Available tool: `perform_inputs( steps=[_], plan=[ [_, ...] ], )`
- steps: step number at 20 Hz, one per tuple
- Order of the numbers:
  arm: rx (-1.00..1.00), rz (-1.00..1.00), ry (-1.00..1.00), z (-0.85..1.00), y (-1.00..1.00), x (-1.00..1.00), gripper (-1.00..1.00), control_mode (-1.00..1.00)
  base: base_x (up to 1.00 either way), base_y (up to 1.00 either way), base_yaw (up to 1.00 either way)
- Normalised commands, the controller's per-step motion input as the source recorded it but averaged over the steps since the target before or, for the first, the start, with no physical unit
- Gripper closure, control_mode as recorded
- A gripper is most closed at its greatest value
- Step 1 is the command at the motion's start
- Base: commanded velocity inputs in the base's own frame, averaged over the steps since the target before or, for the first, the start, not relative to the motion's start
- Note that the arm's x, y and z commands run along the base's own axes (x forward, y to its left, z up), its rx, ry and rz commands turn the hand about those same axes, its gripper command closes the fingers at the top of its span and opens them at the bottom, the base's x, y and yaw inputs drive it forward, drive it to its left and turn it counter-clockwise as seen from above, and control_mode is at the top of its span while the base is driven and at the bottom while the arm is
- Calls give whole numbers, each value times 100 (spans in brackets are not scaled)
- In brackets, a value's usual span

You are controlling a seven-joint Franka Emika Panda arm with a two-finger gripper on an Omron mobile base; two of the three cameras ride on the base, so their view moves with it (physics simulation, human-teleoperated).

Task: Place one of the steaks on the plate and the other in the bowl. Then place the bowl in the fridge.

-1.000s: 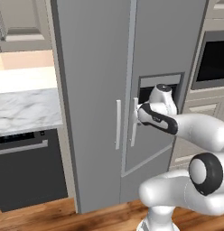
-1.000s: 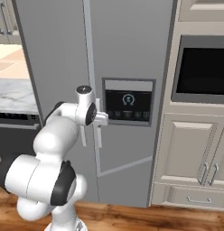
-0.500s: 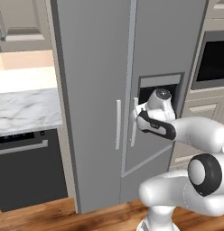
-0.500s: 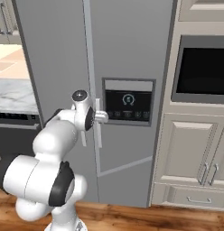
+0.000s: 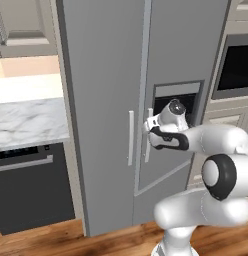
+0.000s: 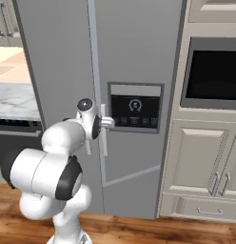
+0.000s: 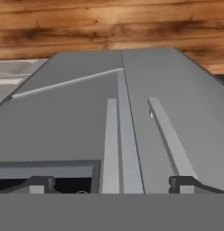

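The tall grey fridge (image 5: 101,75) stands shut, both doors closed. Two slim light vertical handles flank the door seam: the left one (image 5: 130,137) and the right one (image 5: 148,142). My gripper (image 5: 147,129) is open, right at the right door's handle, just left of the dispenser panel (image 6: 135,107). From the right base, the gripper (image 6: 109,123) reaches past that handle (image 6: 103,140). In the hand view the open gripper (image 7: 111,184) faces the door, with the right door's handle running between its fingertips (image 7: 41,182). The steaks, plate and bowl are out of view.
A marble counter (image 5: 26,120) with a black appliance (image 5: 31,185) under it sits left of the fridge. A built-in black oven (image 6: 215,71) and beige cabinet doors (image 6: 201,162) stand to the right. Wood floor (image 6: 139,231) runs in front.
The hand has edged slightly left and down along the fridge front, closer to the door handles. Its jaws stay open and the fridge doors stay shut.
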Motion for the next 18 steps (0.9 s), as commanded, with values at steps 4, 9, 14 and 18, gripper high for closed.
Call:
perform_inputs(
  steps=[4, 9, 14, 18],
  plan=[
    [0, 0, 0, -2, 0, 56, -100, -100, 0, 0, 0],
    [0, 0, -1, -15, 0, 44, -100, -100, 0, 0, 0],
    [0, 0, 0, -23, 0, 44, -100, -100, 0, 0, 0],
    [0, 0, 0, -20, -2, 42, -100, -100, 0, 0, 0]
  ],
)
